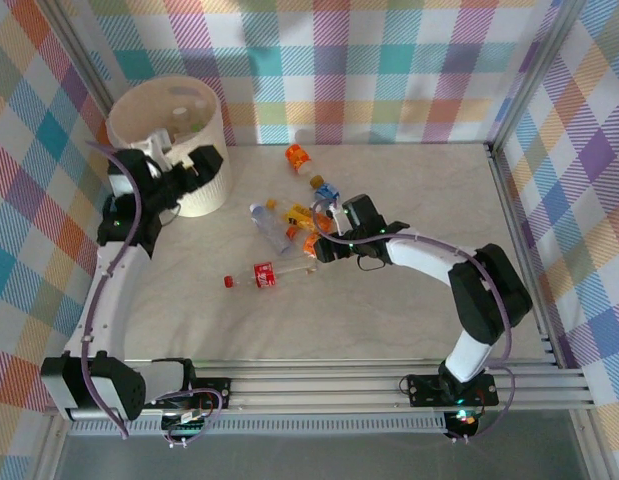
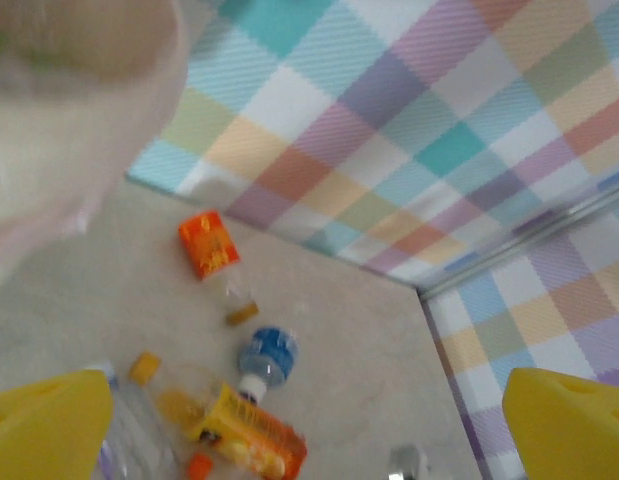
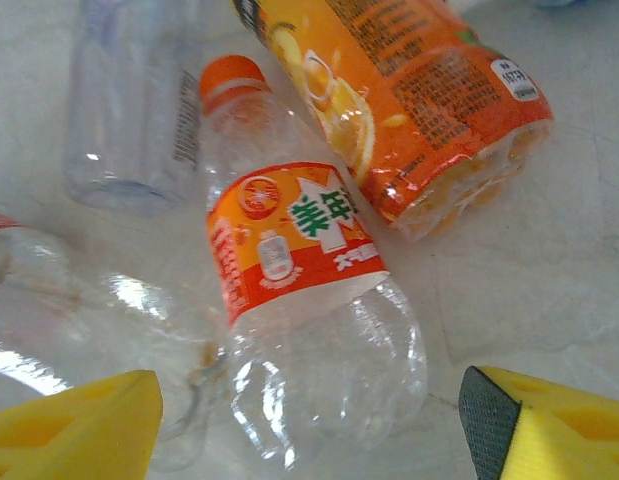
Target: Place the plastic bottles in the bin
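jaws gape on left gripper (image 2: pixel 307 428) by the bin (image 1: pixel 211 190); right gripper (image 3: pixel 309 425) straddles an orange-labelled bottle (image 3: pixel 299 260), unclamped; several bottles (image 1: pixel 264 275) await on the table (image 1: pixel 439 320).

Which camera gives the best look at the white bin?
The top external view: nearly the whole bin shows there, round rim and wall. The left wrist view gives a blurred, close patch of its side.

— How many plastic bottles (image 1: pixel 264 277) lay on the bench (image 1: pixel 439 200)?
— Six, by my count: three with orange labels, one red-labelled, one blue-labelled, one clear.
— And bins?
— One bin (image 1: pixel 211 195); whatever sat inside it was too unclear to count.
— Arms?
— Two arms (image 1: pixel 424 255), side by side.
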You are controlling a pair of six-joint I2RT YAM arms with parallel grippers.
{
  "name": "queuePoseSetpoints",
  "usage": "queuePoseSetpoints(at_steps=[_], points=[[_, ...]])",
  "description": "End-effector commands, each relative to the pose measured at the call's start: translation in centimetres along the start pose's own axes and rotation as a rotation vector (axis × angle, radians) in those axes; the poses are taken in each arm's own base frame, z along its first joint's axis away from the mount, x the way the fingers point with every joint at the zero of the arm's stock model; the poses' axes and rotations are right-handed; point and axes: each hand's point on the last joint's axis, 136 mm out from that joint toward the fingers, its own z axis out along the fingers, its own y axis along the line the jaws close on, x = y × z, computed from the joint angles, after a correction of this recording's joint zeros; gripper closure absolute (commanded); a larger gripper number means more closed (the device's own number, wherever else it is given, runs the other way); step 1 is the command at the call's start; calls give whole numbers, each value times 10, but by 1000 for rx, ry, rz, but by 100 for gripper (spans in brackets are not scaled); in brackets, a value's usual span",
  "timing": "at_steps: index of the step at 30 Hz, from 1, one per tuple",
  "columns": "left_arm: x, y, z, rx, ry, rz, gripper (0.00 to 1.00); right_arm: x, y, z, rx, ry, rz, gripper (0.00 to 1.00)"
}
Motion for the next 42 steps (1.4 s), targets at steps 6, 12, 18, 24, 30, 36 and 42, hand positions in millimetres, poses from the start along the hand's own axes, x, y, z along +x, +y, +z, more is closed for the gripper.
queuePoseSetpoints(at_steps=[6,12,18,24,30,36,42], points=[[86,-11,8,36,133,-40,0,0,3,20,-33,53,-44,22],[163,11,22,-44,229,-100,0,3,2,38,-34,80,0,24],[209,46,26,-181,290,-187,0,12,8,49,-46,113,49,23],[226,73,15,-288,295,-261,0,30,2,55,22,158,2,19],[243,96,5,-363,304,-306,0,30,-1,52,38,131,-2,24],[246,103,5,-390,296,-310,0,22,6,42,20,74,-38,38],[248,103,12,-385,303,-312,0,15,12,24,11,11,-77,42]])
